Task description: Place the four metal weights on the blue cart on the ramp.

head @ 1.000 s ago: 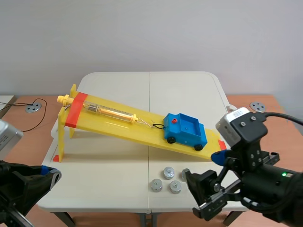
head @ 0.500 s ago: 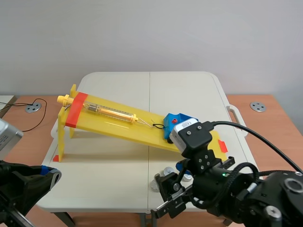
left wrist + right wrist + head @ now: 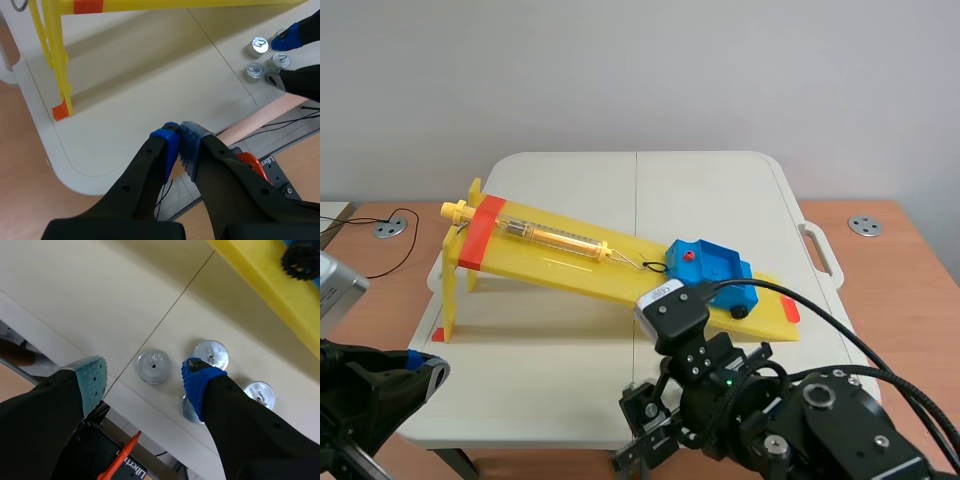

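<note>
Four weights [image 3: 153, 366] total, all sitting on the table [image 3: 720, 190] in a loose cluster just below the low end of the ramp [image 3: 570, 255], none of them on the cart [image 3: 710, 268]. From the right wrist camera, one lay between the spread fingers of the right gripper [image 3: 145, 377], closer to the blue pad [image 3: 197, 377] than to the grey-green one, and nothing was pinched. Another sat just ahead of the blue pad's tip, a third out beyond that finger, and the fourth was half hidden under it. The left wrist camera caught all four of them, off by the right gripper. In the scene view the right arm covered the whole bunch.

One cart, blue with black wheels, was parked low on the ramp, and the only thing showing on top of it was a small red knob [image 3: 690, 257]. A thin cord [image 3: 653, 266] ran from its uphill end to one spring scale [image 3: 555, 237] lying along the ramp. One ramp, yellow, had an orange band [image 3: 480, 232] near its raised end and sloped down toward the right arm's side.

Left gripper [image 3: 179, 135] hung by the table's near corner, well apart from the weights, its two pads pressed together on nothing.

Two grey discs [image 3: 865, 225] lay on the brown surfaces, one on either side of the table.
</note>
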You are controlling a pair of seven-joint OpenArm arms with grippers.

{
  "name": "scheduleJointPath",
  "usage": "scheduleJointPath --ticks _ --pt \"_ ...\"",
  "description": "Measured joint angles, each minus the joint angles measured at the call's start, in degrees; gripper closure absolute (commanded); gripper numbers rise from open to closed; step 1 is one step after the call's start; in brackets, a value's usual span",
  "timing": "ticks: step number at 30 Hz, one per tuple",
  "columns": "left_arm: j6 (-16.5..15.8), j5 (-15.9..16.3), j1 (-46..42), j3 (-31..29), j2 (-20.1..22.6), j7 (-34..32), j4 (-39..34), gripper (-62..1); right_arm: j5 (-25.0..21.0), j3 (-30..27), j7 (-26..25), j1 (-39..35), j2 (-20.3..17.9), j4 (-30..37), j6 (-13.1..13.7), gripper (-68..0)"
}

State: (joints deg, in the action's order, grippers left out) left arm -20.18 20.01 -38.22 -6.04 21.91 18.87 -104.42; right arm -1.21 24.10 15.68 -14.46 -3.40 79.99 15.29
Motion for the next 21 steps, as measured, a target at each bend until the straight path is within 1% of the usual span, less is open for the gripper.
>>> scheduleJointPath --ticks 5,12,14,18,21 --pt "0.0 0.0 0.0 0.0 0.0 0.0 0.0 -2.9 1.0 1.7 -1.3 1.5 0.5 -3.5 -0.6 -30.5" --pt "0.0 0.0 0.0 0.0 0.0 0.0 0.0 -2.9 2.4 2.7 -2.9 2.8 1.3 -6.4 -1.3 -30.2" --pt "0.0 0.0 0.0 0.0 0.0 0.0 0.0 -2.9 2.5 2.7 -3.4 3.2 1.4 -7.1 -1.4 -28.1" --pt "0.0 0.0 0.0 0.0 0.0 0.0 0.0 -2.9 2.5 2.7 -3.7 4.0 1.4 -8.2 -1.6 -27.2" --pt "0.0 0.0 0.0 0.0 0.0 0.0 0.0 -2.9 2.5 2.7 -4.0 4.1 1.4 -8.5 -1.6 -22.6"
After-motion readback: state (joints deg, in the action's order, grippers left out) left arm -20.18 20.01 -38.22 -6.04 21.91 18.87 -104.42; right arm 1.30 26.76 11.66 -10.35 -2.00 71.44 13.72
